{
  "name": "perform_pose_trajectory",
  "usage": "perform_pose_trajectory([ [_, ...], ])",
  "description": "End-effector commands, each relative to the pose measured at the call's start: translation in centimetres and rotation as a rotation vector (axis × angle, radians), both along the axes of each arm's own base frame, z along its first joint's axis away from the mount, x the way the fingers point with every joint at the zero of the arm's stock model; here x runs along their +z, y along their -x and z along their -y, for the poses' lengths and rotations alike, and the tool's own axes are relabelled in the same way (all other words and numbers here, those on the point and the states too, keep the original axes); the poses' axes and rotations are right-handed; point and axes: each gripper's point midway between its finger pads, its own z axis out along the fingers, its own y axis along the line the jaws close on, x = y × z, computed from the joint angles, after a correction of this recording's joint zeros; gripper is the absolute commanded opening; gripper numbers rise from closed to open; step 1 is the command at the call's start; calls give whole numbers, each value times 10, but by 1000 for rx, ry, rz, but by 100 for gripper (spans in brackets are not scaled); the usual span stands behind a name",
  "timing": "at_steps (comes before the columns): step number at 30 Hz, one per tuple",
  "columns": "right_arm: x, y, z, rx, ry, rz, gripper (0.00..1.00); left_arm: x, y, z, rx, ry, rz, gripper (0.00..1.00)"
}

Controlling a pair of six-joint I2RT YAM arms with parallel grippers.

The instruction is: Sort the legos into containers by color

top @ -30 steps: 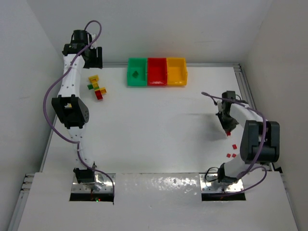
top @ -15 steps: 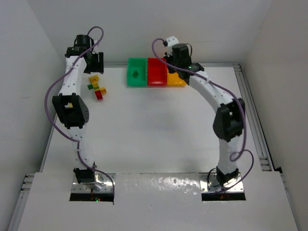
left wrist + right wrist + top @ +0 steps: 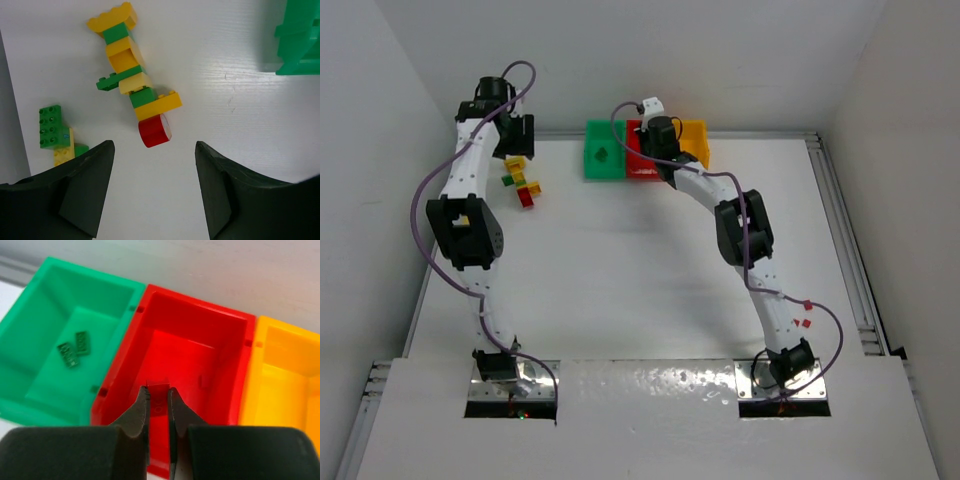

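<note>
My right gripper (image 3: pixel 158 390) is shut on a small red lego (image 3: pixel 159 402), held just above the inside of the red bin (image 3: pixel 200 340). The green bin (image 3: pixel 50 315) to its left holds two flat green legos (image 3: pixel 75 347); the yellow bin (image 3: pixel 285 370) stands on its right. In the top view the right gripper (image 3: pixel 655 150) hangs over the red bin (image 3: pixel 636 168). My left gripper (image 3: pixel 154 145) stands open above the table, just short of a round red lego (image 3: pixel 155 130) that ends a chain of yellow and green legos (image 3: pixel 127 70).
A green and yellow lego clump (image 3: pixel 55 132) lies near the left finger. Three red legos (image 3: pixel 805 313) rest on the table by the right arm's lower link. The green bin's corner (image 3: pixel 297 45) shows at the left wrist view's right edge. The back wall rises right behind the bins.
The right arm swung from the table's right side up to the bins with the red lego, then shifted left from the yellow bin to over the red one. The left arm barely moved.
</note>
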Motion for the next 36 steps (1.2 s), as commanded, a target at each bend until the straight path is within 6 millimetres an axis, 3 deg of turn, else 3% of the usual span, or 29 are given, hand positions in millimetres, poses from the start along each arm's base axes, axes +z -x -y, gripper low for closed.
perform_pose_trajectory([
  [1, 71, -21, 5, -83, -63, 206, 4, 35, 2, -5, 10, -13, 86, 63],
  [4, 59, -19, 7, -69, -29, 182, 17, 35, 1, -5, 10, -11, 86, 64],
  [5, 53, -16, 5, -54, -26, 169, 31, 35, 1, -4, 8, -11, 86, 64],
  [9, 75, -9, -2, -23, -72, 184, 53, 35, -1, -4, 7, -5, 88, 64],
  [12, 93, -5, 0, -11, -70, 208, 60, 35, 0, -3, 4, -4, 87, 63],
  [13, 111, -3, 2, -13, -77, 234, 60, 35, 0, -3, 3, -2, 87, 63],
  [15, 124, 2, 9, -38, -78, 244, 59, 35, 0, -3, 3, -2, 87, 63],
  [16, 155, 9, 18, -74, -101, 272, 58, 37, 0, -2, 1, 0, 90, 63],
  [17, 145, 18, 27, -108, -97, 213, 55, 39, 0, -1, -2, 0, 95, 63],
  [18, 151, 26, 36, -143, -94, 193, 55, 40, 0, -2, -1, 0, 96, 64],
  [19, 156, 50, 61, -217, -57, 128, 52, 42, 0, -1, -2, -1, 101, 63],
  [21, 150, 81, 90, -321, -58, 22, 53, 43, -1, -1, -4, 1, 104, 63],
  [22, 126, 101, 118, -396, -23, -69, 58, 45, -2, -1, -4, 1, 110, 63],
  [23, 125, 140, 145, -452, 7, -178, 60, 45, -4, -1, -6, 3, 114, 63],
  [24, 114, 162, 161, -573, -106, -261, 62, 50, -6, 0, -10, 7, 129, 63],
  [25, 76, 197, 195, -684, -96, -389, 63, 52, -7, -1, -6, 7, 134, 63],
  [26, 74, 241, 215, -777, -147, -485, 63, 52, -8, -1, -7, 7, 136, 63],
  [27, 65, 265, 243, -866, -147, -537, 64, 56, -10, 2, -21, 23, 149, 63],
  [28, 35, 322, 274, -991, -38, -672, 67, 58, -11, 3, -24, 26, 155, 63],
  [29, 40, 350, 292, -1115, -126, -681, 67, 58, -13, 3, -25, 29, 160, 63],
  [30, 34, 375, 324, -1237, -171, -735, 66, 62, -15, 6, -37, 40, 173, 63],
  [31, 13, 418, 336, -1312, -146, -851, 65, 63, -16, 8, -41, 46, 176, 63],
  [32, 8, 438, 345, -1391, -208, -882, 61, 61, -17, 9, -46, 53, 174, 63],
  [33, 13, 451, 350, -1421, -262, -852, 59, 65, -18, 11, -54, 66, 183, 63],
  [34, 2, 467, 358, -1470, -274, -866, 57, 63, -19, 13, -58, 72, 179, 63],
  [36, 1, 480, 364, -1530, -290, -815, 52, 61, -19, 15, -70, 87, 171, 63],
])
